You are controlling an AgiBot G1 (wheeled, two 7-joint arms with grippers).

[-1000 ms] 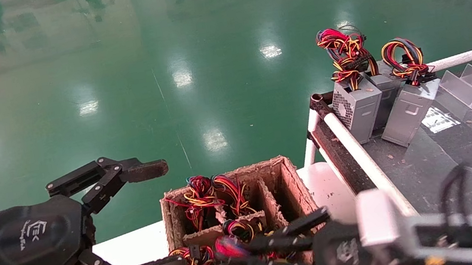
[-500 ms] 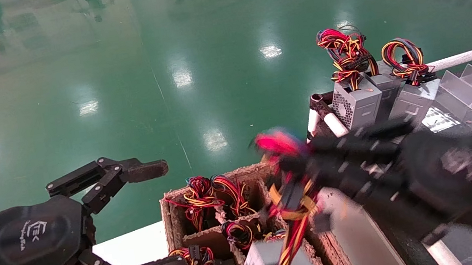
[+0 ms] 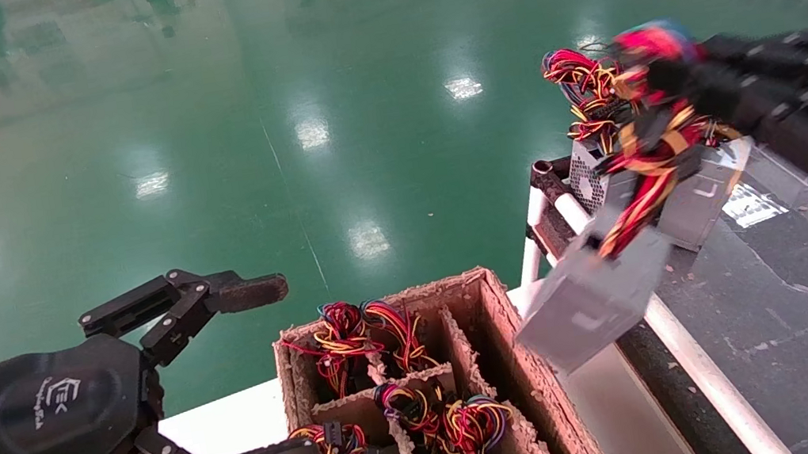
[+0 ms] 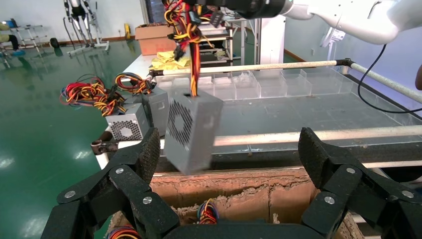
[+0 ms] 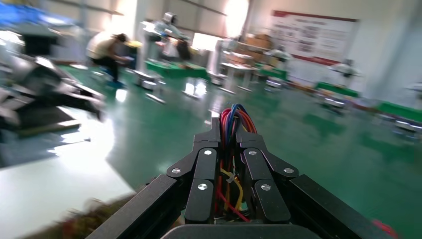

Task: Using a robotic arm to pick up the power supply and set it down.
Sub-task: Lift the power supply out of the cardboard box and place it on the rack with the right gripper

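Your right gripper (image 3: 657,73) is pinching the power supply (image 3: 590,291) by its wire bundle (image 3: 645,179), the box dangling tilted above the conveyor's rail (image 3: 691,352), beside the cardboard crate (image 3: 503,324). Only your left wrist view is showing its fan grille; motion blur is smearing the right wrist view. Your left gripper (image 3: 265,372) is hanging wide apart.

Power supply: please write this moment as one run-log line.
right tool: shut on wire bundle | power supply: hanging tilted, between cardboard box and table | left tool: open, idle beside box

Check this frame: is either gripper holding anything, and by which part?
The right gripper holds the power supply by its wire bundle; the box dangles below. The left gripper is open and holds nothing.
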